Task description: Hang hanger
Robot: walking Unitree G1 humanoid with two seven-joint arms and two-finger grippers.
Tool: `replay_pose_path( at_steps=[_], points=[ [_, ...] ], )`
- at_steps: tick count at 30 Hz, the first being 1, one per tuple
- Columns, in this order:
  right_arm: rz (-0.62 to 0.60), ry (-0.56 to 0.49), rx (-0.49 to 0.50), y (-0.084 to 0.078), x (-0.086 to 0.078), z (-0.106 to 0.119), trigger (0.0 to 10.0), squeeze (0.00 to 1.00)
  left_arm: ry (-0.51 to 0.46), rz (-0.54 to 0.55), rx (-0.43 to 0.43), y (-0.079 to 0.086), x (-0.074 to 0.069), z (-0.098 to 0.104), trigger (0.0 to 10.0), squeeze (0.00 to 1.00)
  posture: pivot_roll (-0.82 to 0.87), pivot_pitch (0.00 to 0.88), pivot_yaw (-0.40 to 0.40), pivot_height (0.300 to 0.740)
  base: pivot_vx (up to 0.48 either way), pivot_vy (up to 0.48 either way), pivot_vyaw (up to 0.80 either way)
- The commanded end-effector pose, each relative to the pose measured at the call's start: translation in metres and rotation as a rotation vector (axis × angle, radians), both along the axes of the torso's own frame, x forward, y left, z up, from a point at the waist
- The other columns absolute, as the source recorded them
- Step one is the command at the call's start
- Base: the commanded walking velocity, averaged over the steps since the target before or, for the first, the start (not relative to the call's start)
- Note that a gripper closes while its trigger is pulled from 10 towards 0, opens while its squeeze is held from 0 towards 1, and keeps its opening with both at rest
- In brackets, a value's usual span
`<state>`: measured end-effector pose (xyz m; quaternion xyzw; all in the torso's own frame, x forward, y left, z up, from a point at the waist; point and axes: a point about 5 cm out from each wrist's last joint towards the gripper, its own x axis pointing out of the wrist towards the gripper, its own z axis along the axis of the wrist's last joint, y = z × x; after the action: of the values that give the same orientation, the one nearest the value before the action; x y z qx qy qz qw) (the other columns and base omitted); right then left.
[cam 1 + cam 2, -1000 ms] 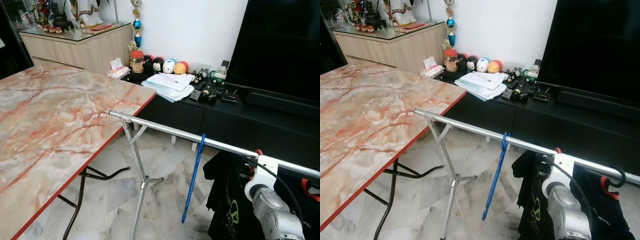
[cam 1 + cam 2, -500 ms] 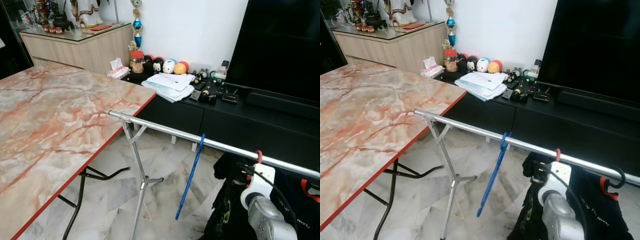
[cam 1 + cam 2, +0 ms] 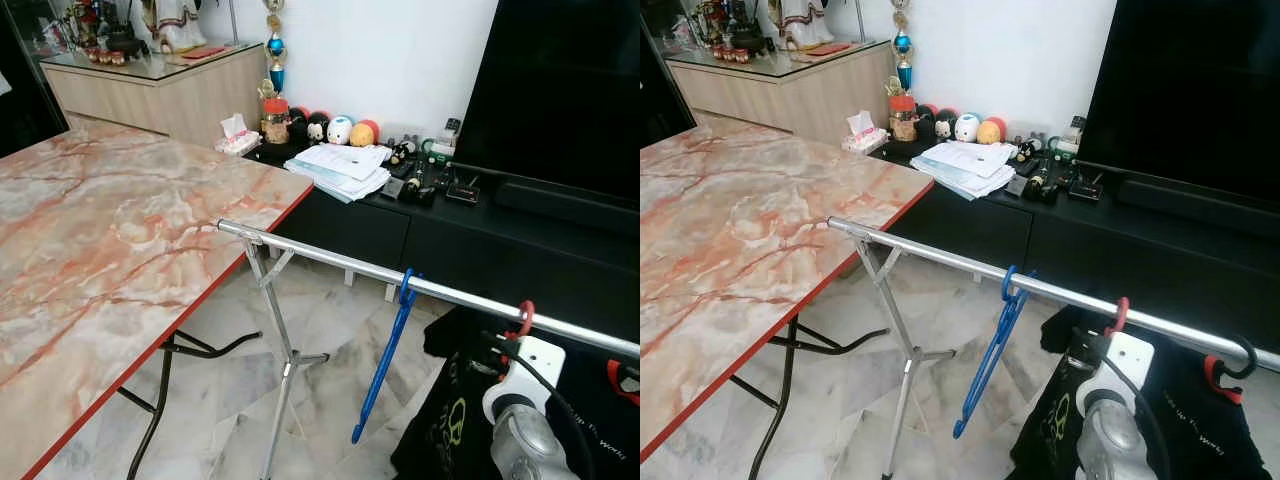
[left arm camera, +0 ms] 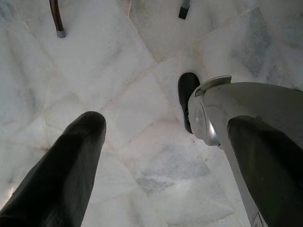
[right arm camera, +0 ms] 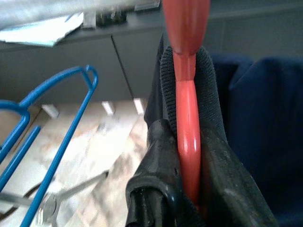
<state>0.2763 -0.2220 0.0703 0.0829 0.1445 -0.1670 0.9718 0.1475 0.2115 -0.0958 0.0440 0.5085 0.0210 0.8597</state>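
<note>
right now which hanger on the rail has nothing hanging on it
The blue hanger, leftmost on the rail. The red hanger in the right gripper carries a black shirt.

Right gripper [image 5: 189, 198]: fingertips run past the frame edge with the red hanger [image 5: 188, 118] between them, its hook top cut off above and its lower shoulders hidden in the black shirt [image 3: 1060, 420]; the blurred rail [image 5: 71, 12] lies just beyond the fingers. In the head views, the right wrist housing hides the fingers and the grip, and the shirt's hem is cut off. Left gripper [image 4: 165, 156]: both fingers cut off by the frame edge; robot leg [image 4: 246, 109] beside one finger is partly out of frame.
</note>
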Motion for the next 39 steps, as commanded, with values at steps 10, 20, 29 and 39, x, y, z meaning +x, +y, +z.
replay_pose_path(
  at_steps=[10, 20, 29, 39],
  points=[
    [0.078, -0.052, -0.080, 0.002, -0.017, 0.003, 0.0, 0.00, 0.016, 0.002, 0.004, 0.003, -0.005, -0.001, 10.0, 0.00, 0.05, 0.000, 0.026, 0.740, 0.000, 0.000, 0.00],
    [0.188, 0.085, -0.169, -0.005, -0.048, -0.030, 9.8, 0.00, 0.021, 0.000, 0.003, 0.003, -0.006, -0.002, 10.0, 0.00, 0.04, 0.000, 0.018, 0.740, 0.000, 0.000, 0.00],
    [0.178, 0.029, -0.140, -0.004, -0.031, -0.024, 10.0, 0.00, 0.017, 0.020, -0.011, 0.001, -0.009, -0.003, 10.0, 0.00, 0.04, 0.000, 0.017, 0.740, 0.000, 0.000, 0.00],
    [0.185, 0.011, -0.114, 0.006, -0.024, -0.025, 10.0, 0.00, 0.017, 0.000, -0.004, 0.004, -0.010, -0.003, 10.0, 0.00, 0.02, 0.000, 0.036, 0.740, 0.000, 0.000, 0.00]
  ],
)
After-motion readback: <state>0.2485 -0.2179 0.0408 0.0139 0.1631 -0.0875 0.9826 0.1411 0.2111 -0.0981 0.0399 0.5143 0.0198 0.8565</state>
